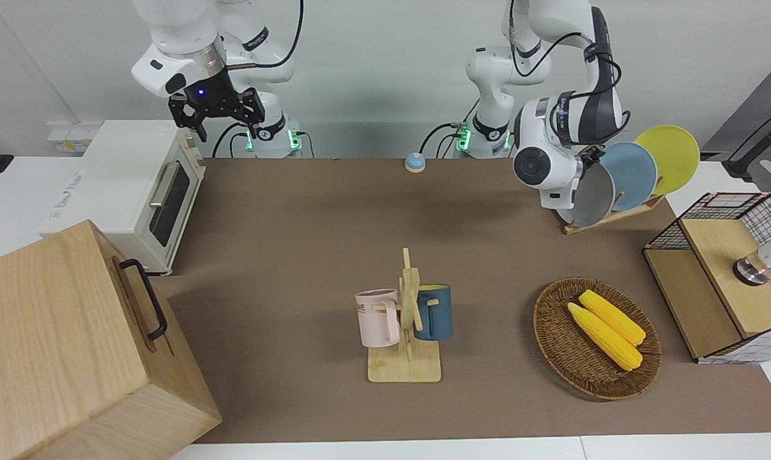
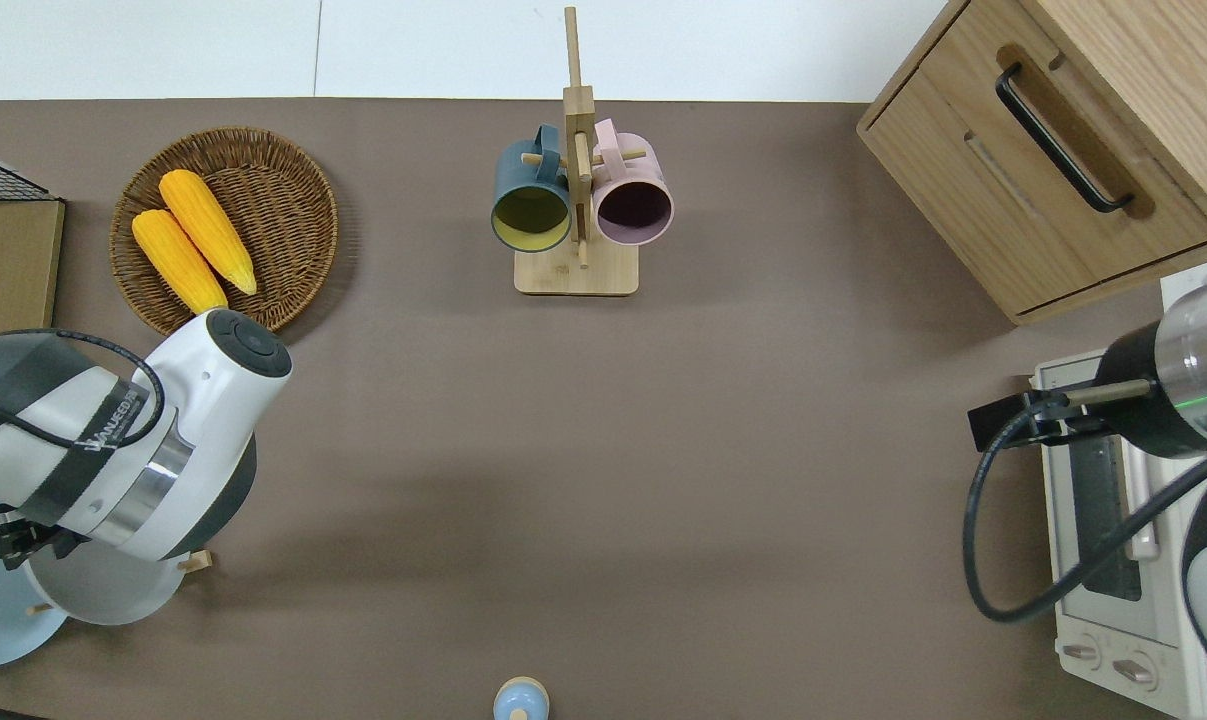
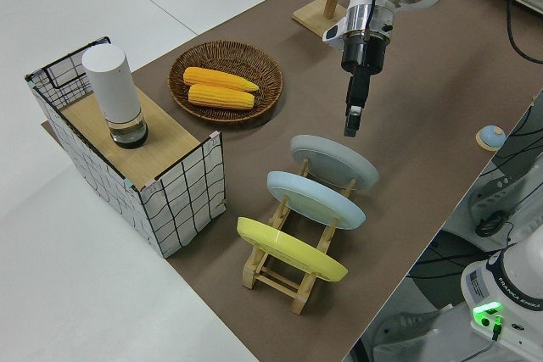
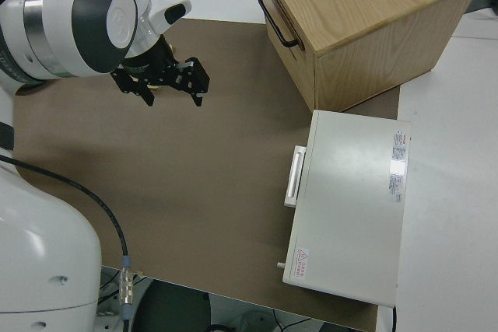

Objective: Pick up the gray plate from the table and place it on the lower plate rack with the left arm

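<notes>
Three plates lean in the small light-wood slanted plate rack [image 3: 293, 281], the round pale gray plate [image 3: 334, 163] in its lowest slot, beside the light blue plate [image 3: 316, 199]. Just above it hangs the left arm's black two-finger gripper [image 3: 351, 121], clear of the plate; its fingers are opening and stand well apart. With its fingers spread wide, the right gripper [image 4: 161, 83] is parked.

Three plates [image 3: 334, 163], two mugs [image 1: 377, 317], two corn cobs [image 1: 603, 336].

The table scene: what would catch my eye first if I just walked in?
Probably the slanted light-wood plate rack at the left arm's end of the table, holding a round pale gray plate, a light blue plate and a yellow plate on edge. The left end effector hangs over the gray one.
</notes>
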Action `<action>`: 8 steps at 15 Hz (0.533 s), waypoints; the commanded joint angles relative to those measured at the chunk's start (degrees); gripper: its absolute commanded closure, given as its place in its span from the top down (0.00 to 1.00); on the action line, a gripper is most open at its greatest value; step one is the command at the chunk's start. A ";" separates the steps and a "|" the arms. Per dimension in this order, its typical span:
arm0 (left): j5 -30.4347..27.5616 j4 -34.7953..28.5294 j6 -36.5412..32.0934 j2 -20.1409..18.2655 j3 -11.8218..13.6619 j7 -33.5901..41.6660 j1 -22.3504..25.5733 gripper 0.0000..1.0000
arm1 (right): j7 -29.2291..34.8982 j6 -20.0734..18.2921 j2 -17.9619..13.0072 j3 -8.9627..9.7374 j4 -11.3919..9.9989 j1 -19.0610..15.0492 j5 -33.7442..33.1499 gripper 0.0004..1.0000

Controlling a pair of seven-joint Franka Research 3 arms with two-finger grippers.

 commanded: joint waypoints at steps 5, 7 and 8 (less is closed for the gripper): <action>-15.59 8.40 5.87 -4.29 -3.77 -6.26 -0.26 0.99 | -0.19 -0.87 -0.27 0.38 0.35 -0.84 0.20 0.99; -16.74 12.78 6.05 -4.65 -4.04 -5.13 -0.18 0.99 | -0.19 -0.87 -0.27 0.38 0.35 -0.76 0.20 0.99; -17.44 14.98 6.05 -5.08 -3.95 -3.99 0.17 0.99 | -0.19 -0.87 -0.27 0.38 0.35 -0.76 0.20 0.99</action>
